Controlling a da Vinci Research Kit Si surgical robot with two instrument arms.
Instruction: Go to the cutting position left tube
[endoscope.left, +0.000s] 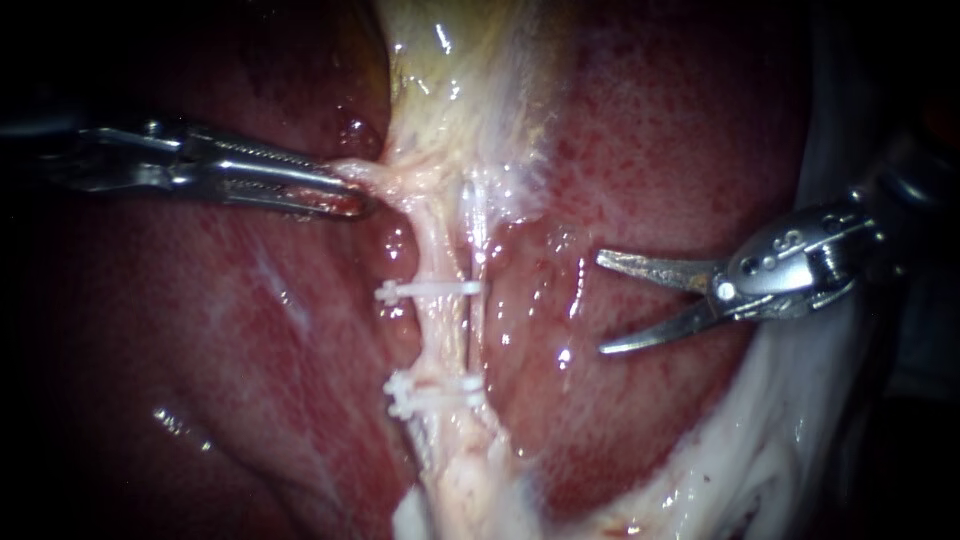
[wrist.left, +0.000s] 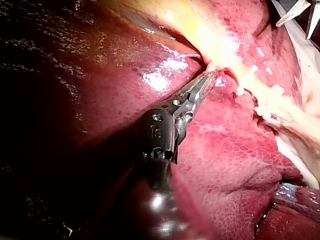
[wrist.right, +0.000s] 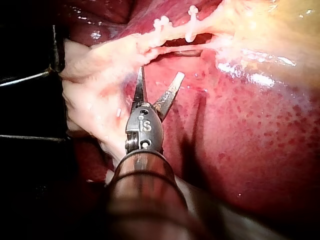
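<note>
My left instrument (endoscope.left: 355, 195) has its jaws clamped on pale tissue (endoscope.left: 378, 176). The left tube (endoscope.left: 432, 340) looks soft and slippery. My right instrument (endoscope.left: 602, 304), jaws apart, should probably bite between the clips (endoscope.left: 428, 291).

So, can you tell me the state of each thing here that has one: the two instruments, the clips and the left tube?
Left instrument: jaws shut on pale tissue beside the tube's upper end.
Right instrument: jaws open, holding nothing, apart from the tube.
Upper clip: closed across the tube.
Lower clip: closed across the tube.
Left tube: whole between the clips, not cut.
</note>
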